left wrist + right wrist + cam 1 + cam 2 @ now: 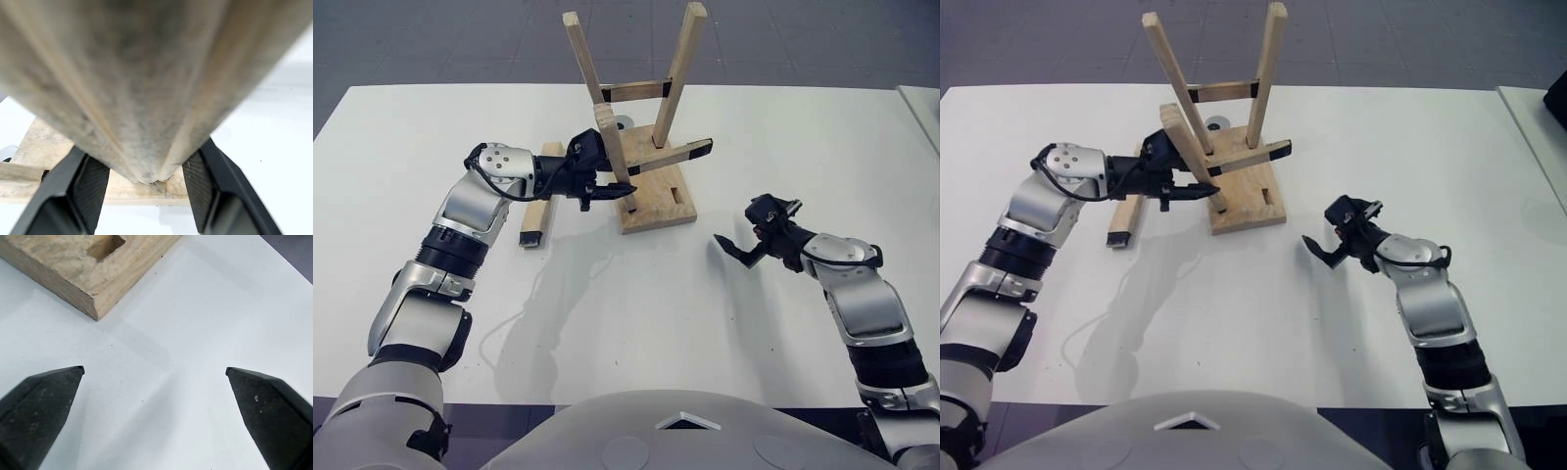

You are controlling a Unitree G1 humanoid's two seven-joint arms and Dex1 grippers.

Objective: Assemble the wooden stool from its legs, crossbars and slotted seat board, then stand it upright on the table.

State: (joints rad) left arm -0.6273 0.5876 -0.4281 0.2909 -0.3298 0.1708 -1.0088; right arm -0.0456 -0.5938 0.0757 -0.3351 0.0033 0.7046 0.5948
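1. Your seat board (658,204) lies flat on the table (705,333), past the middle.
2. The far left leg (582,59) and far right leg (683,54) stand up from it, with a crossbar (634,90) between them.
3. The near leg (610,137) stands on the board's left side, and the left gripper (622,186) is closed around its low part.
4. A second crossbar (680,154) sticks out to the right, over the board.
5. A loose leg (536,217) lies just left of the board.
6. Your right gripper (741,250) is spread wide, right of the board and apart from it.
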